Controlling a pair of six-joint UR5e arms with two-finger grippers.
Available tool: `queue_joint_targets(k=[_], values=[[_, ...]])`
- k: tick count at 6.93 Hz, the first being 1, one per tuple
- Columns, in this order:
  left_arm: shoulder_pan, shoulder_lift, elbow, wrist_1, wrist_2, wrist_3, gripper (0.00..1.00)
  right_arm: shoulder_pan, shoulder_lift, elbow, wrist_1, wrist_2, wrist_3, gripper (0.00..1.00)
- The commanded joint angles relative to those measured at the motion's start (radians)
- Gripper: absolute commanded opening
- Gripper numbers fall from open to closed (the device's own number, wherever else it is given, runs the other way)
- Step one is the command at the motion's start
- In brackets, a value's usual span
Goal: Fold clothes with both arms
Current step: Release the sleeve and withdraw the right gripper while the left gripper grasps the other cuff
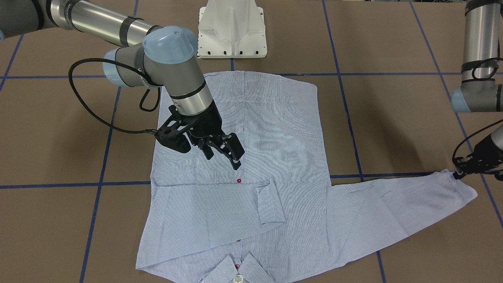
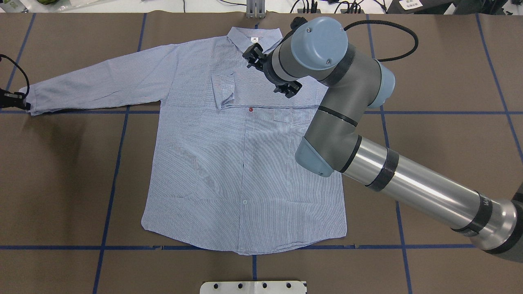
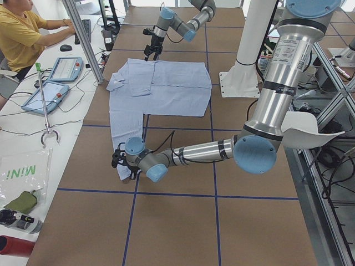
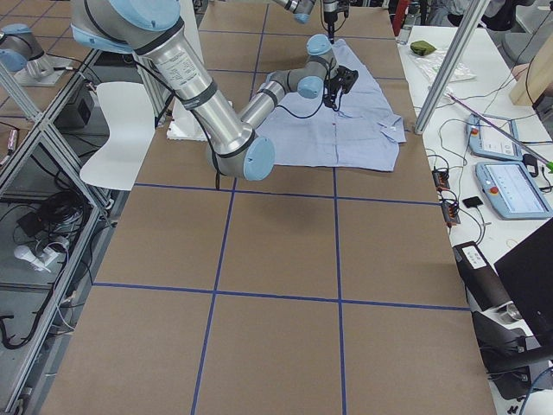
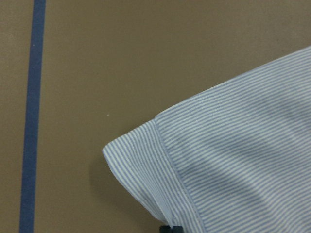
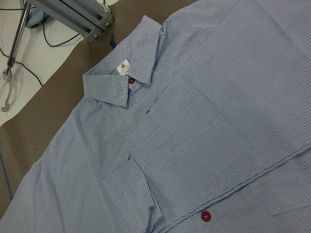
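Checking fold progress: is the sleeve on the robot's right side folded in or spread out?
Folded in: that sleeve lies across the shirt's chest, its cuff past the red button. The other sleeve lies spread out.

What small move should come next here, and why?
Probably the left gripper should secure the cuff and lift it slightly, ready to carry it across. The folded sleeve already lies over the shirt, while the other sleeve is stretched flat with the left gripper at its cuff, grip unclear. The right gripper hangs open, holding nothing.
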Motion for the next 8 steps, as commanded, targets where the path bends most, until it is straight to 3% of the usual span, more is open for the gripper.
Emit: queue_joint_targets(k=[1,3,4,6,7,8], values=[[0.000,-0.019,-0.151,0.100,-0.001,-0.103,0.00,0.022,-0.088,0.096,0.000,0.042,0.000,0.99],[0.002,-0.140,-0.372,0.422,-0.003,-0.273,0.00,0.095,-0.223,0.208,0.000,0.145,-0.104,0.99],[0.072,-0.197,-0.437,0.496,-0.001,-0.406,0.00,0.132,-0.279,0.236,0.000,0.172,-0.160,0.99],[0.213,-0.341,-0.445,0.509,0.012,-0.731,0.00,0.198,-0.390,0.262,0.005,0.211,-0.298,1.00],[0.284,-0.427,-0.427,0.508,0.066,-0.861,0.00,0.215,-0.439,0.279,0.005,0.213,-0.352,1.00],[0.336,-0.532,-0.346,0.505,0.101,-0.958,0.00,0.235,-0.478,0.302,0.003,0.229,-0.379,1.00]])
